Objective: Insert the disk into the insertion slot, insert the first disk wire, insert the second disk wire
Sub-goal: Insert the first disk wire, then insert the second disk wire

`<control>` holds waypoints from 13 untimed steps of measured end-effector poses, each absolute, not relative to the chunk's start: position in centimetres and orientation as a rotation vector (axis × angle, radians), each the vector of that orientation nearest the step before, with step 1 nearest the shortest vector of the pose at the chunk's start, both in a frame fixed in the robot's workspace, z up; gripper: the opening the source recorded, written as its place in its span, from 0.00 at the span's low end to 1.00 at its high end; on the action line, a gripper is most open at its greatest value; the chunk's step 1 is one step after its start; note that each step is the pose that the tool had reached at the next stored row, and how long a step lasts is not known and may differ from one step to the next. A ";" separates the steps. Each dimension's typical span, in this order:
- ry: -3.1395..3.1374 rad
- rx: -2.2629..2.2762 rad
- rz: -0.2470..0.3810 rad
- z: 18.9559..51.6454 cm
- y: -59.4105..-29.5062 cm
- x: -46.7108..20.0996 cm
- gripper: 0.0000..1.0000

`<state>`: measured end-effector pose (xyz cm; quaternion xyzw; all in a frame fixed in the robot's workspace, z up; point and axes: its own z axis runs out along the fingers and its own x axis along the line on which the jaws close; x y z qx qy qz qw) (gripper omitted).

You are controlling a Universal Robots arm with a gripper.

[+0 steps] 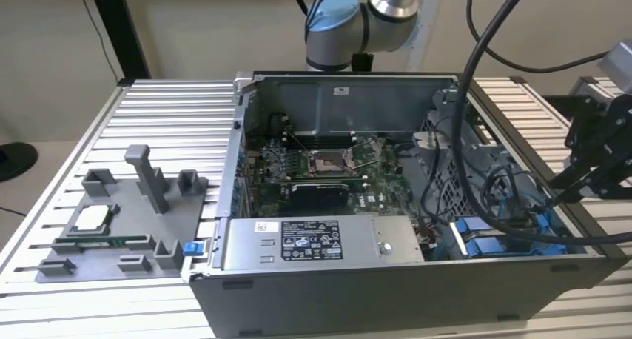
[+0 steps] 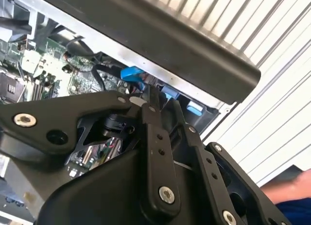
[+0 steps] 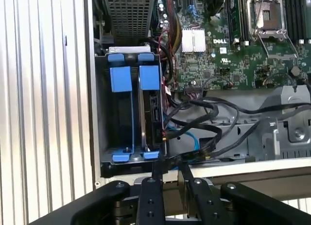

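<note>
Disk (image 3: 149,80), a flat silver-grey hard drive clipped in a bright blue plastic carrier frame, stands on edge inside the insertion slot (image 3: 99,113), a dark metal bay in one corner of the open grey computer case (image 1: 395,294). Just beside it in the same bay sits a second blue plastic carrier (image 3: 120,79). In the exterior view that corner is toward the exterior view's right, next to the grey power-supply box with a white sticker (image 1: 306,243). The black gripper (image 3: 172,165) hangs over the case wall just past the disk's end, apart from the disk. Its two slim fingers (image 3: 159,172) stand a narrow gap apart with nothing gripped between them; one is nearly in line with the disk's edge. Loose black cables (image 3: 252,111) run across the case floor near the fingers, between the bay and the green motherboard (image 3: 228,55). The case rests on a ribbed aluminium table (image 1: 168,117).
</note>
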<state>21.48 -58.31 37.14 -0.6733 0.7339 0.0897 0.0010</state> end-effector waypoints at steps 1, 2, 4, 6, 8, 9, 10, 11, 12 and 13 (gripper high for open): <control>2.307 -2.118 0.290 37.1 -58.3 21.7 1.00; 2.309 -2.123 0.298 37.0 -58.3 21.8 1.00; 2.311 -2.134 0.314 36.8 -58.3 22.0 1.00; 2.307 -2.149 0.325 36.7 -58.4 22.1 1.00; 2.297 -2.166 0.331 36.4 -58.4 22.1 1.00; 2.289 -2.177 0.332 36.3 -58.4 22.1 1.00; 2.282 -2.186 0.334 36.2 -58.4 22.1 1.00; 2.276 -2.195 0.335 36.0 -58.4 22.1 1.00; 2.271 -2.202 0.337 35.9 -58.4 22.1 1.00; 2.269 -2.205 0.337 35.8 -58.4 22.1 1.00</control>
